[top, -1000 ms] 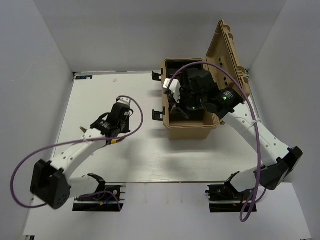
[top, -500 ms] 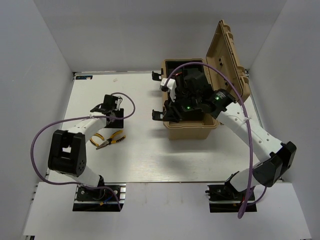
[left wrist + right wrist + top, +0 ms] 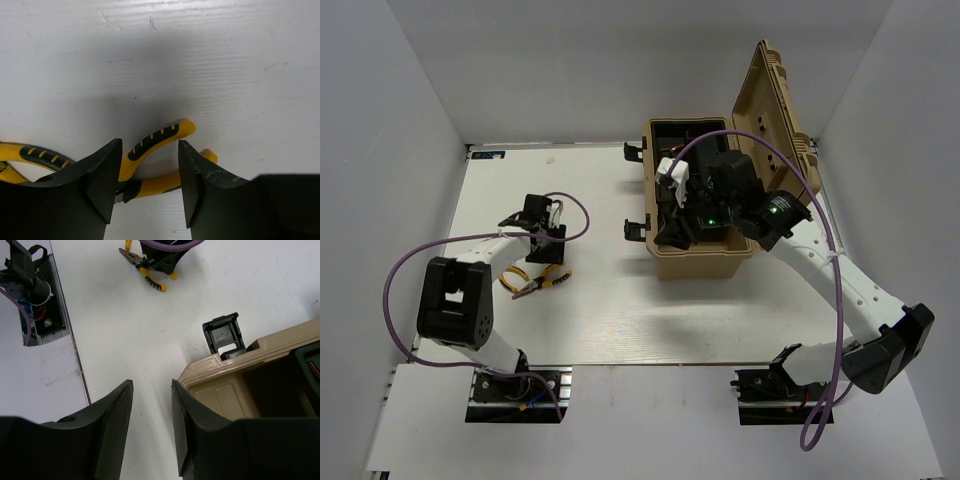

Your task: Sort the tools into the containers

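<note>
The white table [image 3: 600, 320] carries a pair of yellow-and-black-handled pliers [image 3: 535, 281] lying flat on its left half. Well apart from them, a tan plastic case [image 3: 700, 262] stands on the right half towards the far edge, its hinged lid [image 3: 775, 110] raised.

The pliers' [image 3: 160, 137] nose sits clear of the left hand's [image 3: 149, 150] fingers, and the right arm [image 3: 820, 262] hides the case's [image 3: 700, 264] contents.

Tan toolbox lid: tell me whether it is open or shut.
Open. The lid stands swung up along the right side of the toolbox, and the box's dark interior shows from above.
</note>
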Action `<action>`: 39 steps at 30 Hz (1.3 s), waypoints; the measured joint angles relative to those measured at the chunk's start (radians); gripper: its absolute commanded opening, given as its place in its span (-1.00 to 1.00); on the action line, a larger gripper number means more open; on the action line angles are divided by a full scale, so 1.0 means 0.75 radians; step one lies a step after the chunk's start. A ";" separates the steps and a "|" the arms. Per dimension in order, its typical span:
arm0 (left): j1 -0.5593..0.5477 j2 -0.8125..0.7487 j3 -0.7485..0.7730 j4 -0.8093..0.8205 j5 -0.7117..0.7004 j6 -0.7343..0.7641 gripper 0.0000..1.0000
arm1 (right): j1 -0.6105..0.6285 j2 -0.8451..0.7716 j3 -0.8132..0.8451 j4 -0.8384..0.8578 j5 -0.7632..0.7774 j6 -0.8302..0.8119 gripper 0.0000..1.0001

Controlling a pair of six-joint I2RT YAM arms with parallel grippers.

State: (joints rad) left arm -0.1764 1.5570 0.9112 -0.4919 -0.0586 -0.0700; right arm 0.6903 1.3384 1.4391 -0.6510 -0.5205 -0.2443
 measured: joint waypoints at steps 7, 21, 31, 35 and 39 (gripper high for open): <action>0.006 0.110 0.010 0.011 0.024 0.027 0.17 | -0.013 -0.026 -0.053 0.035 -0.008 0.008 -0.14; 0.006 0.180 0.089 -0.006 0.035 0.058 -1.00 | -0.031 -0.061 -0.110 0.067 -0.037 0.016 0.14; -0.006 -0.015 0.117 -0.103 0.198 0.028 -1.00 | -0.051 -0.076 -0.146 0.070 0.024 0.008 -1.00; -0.014 -0.282 0.193 -0.025 0.328 -0.014 -1.00 | -0.062 -0.076 -0.145 0.070 0.128 0.013 -1.00; -0.035 -0.407 0.304 0.186 0.542 -0.111 -1.00 | -0.070 -0.076 -0.121 0.064 0.244 0.015 -1.00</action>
State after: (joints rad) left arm -0.2024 1.2514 1.1389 -0.3527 0.3477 -0.1532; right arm 0.6380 1.2816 1.3483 -0.6033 -0.3374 -0.2333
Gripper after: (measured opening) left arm 0.271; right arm 0.005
